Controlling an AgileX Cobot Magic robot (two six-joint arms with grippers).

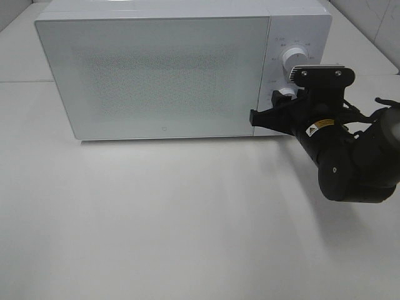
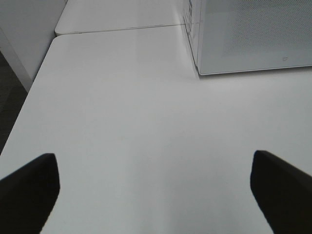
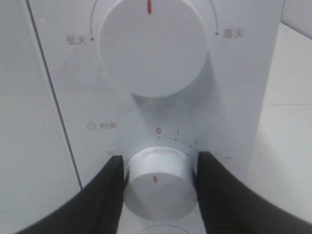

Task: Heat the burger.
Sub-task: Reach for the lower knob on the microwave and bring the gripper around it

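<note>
- Showing in none of the three views, the burger cannot be placed; the dotted panel of the closed door [image 1: 153, 78] lets nothing inside be made out.
- That door fills most of the front of a white microwave [image 1: 187, 12], which stands at the back of the white table [image 1: 156, 219].
- On the control strip beside the door sit two round white knobs, the upper knob [image 3: 152, 46] with its red mark pointing straight up, and the lower knob [image 3: 156, 168] under a scale reading 0, 1, 2.
- The right gripper [image 3: 160, 190] is clenched on the lower knob, with one black finger [image 3: 105, 195] pressed against each side of it.
- The right arm [image 1: 350, 162] reaches in from the right of the high view, held above the table.
- The left gripper [image 2: 153, 170] is released, its dark fingers [image 2: 29, 190] spread wide over bare table, well apart from the microwave's near corner.
</note>
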